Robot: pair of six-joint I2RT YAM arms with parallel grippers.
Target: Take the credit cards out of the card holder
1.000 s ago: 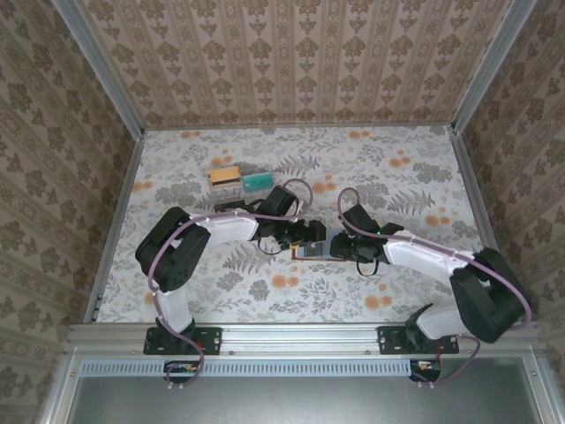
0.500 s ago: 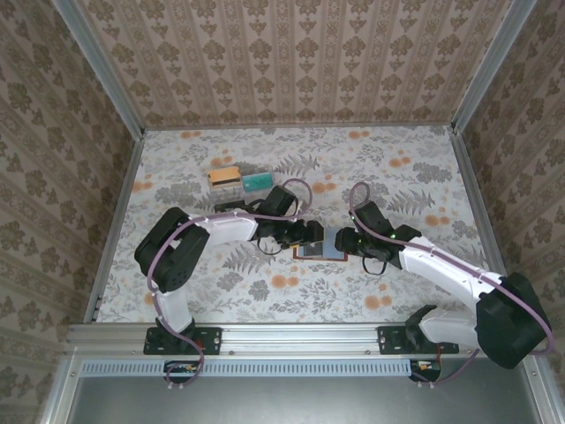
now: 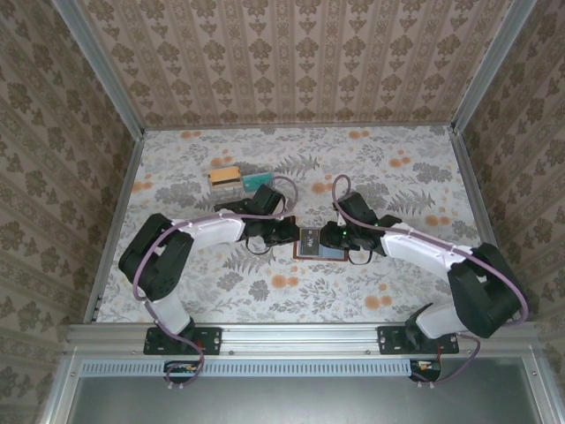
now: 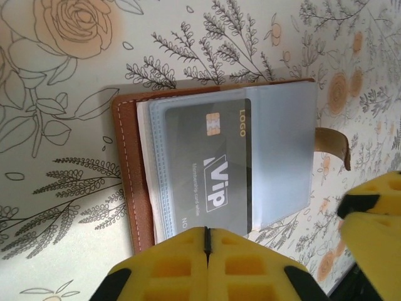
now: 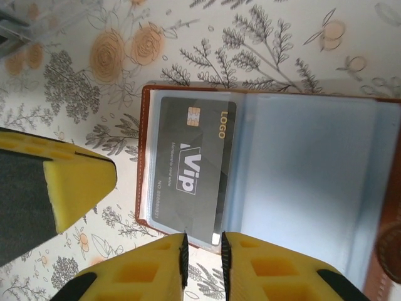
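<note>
The card holder (image 3: 320,244) lies open on the table, brown leather (image 4: 128,169) round blue-grey clear sleeves (image 5: 301,169). A grey VIP card (image 4: 210,169) sits in its left sleeve, also seen in the right wrist view (image 5: 188,169). My left gripper (image 4: 207,233) is shut, pads pressed together, its tip at the card's near edge; from above it (image 3: 287,231) sits at the holder's left side. My right gripper (image 5: 202,243) holds a narrow gap, tips at the card's lower corner, table showing between the pads. From above it (image 3: 334,237) is over the holder's right half.
An orange card (image 3: 225,177) and a green card (image 3: 258,181) lie side by side at the back left. The holder's brown strap (image 4: 332,145) sticks out on its far side. Both arms meet closely at the table's middle, their fingers (image 5: 69,182) about a card's width apart.
My left gripper has closed and drawn left off the holder, uncovering it. My right gripper has narrowed and come back left over the holder's right half.
</note>
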